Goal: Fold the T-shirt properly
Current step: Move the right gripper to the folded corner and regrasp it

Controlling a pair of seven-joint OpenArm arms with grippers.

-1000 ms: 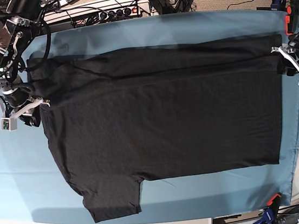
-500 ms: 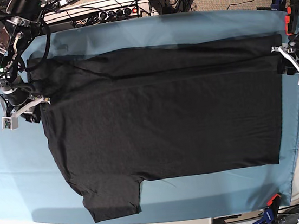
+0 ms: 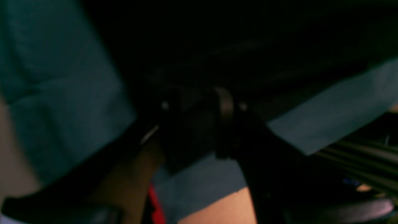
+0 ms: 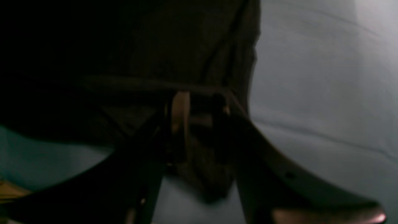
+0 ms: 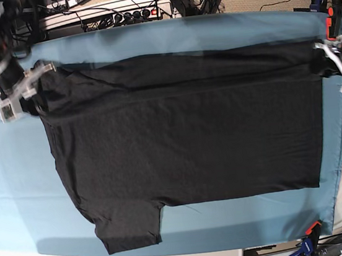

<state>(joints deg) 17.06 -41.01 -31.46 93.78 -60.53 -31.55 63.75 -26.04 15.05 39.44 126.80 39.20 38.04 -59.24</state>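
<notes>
a dark charcoal t-shirt (image 5: 184,132) lies spread flat on a teal-blue cloth sheet (image 5: 17,197), its far long edge folded over into a band and one short sleeve sticking out toward the near side. the right gripper (image 5: 30,98) sits at the shirt's collar-end corner, and its wrist view shows the narrow jaws part open above the dark fabric (image 4: 202,155), with pale sheet just beside and beyond them. the left gripper (image 5: 325,62) sits at the opposite, hem-end corner of the folded band; its wrist view is blurred, but the jaws look part open above the dark cloth edge (image 3: 192,133), the shirt stretching away ahead of them and blue sheet to either side.
</notes>
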